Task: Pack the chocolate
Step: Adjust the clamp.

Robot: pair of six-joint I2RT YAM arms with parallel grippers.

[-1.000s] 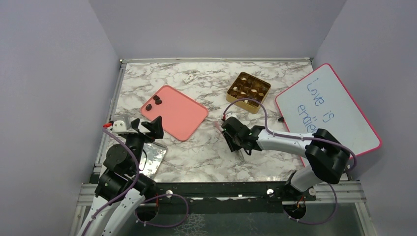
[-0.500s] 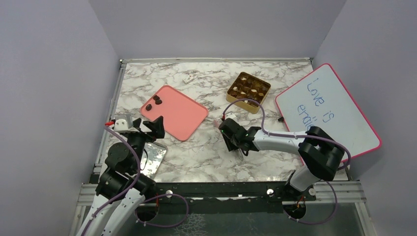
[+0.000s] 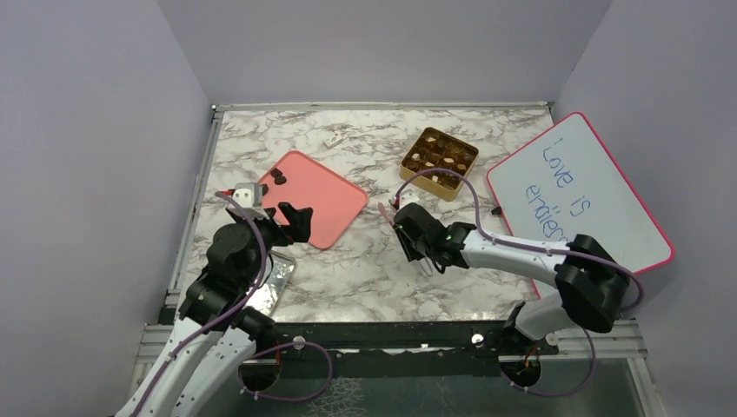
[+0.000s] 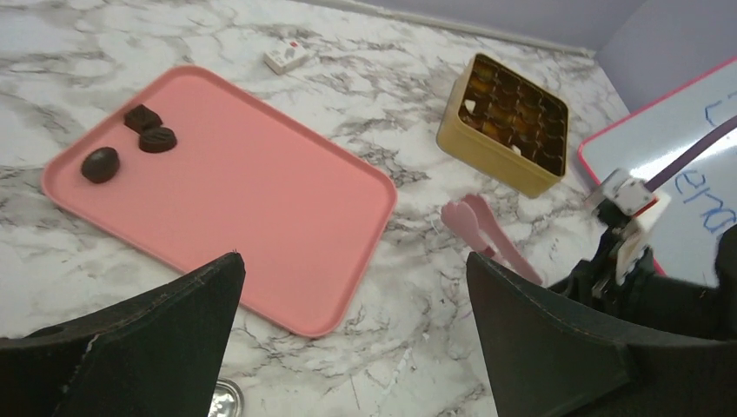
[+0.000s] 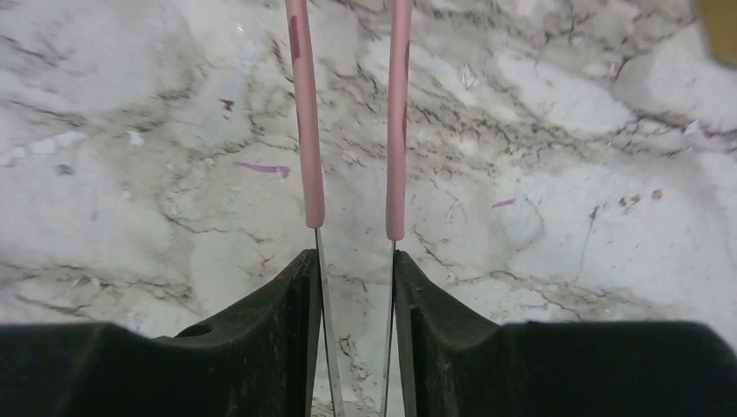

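Note:
Three dark chocolate pieces (image 3: 275,180) lie at the far-left corner of the pink tray (image 3: 326,207); the left wrist view shows them too (image 4: 158,139). The gold gridded box (image 3: 439,162) holds more pieces. My right gripper (image 3: 417,241) is shut on the pink tweezers (image 5: 307,130), its fingers (image 5: 295,295) pressing the metal arms; the pink tips (image 3: 383,211) point toward the tray over bare marble and hold nothing. My left gripper (image 3: 290,219) hovers open and empty over the tray's near edge (image 4: 287,313).
A pink-framed whiteboard (image 3: 578,195) lies at the right, next to the gold box (image 4: 513,122). A small white item (image 3: 331,139) sits at the back. A shiny metal plate (image 3: 276,280) lies under the left arm. Walls close in the left, back and right sides.
My left arm has moved a little to the right, still at the tray's near edge. The right gripper has closed a little on the tweezers and shifted slightly.

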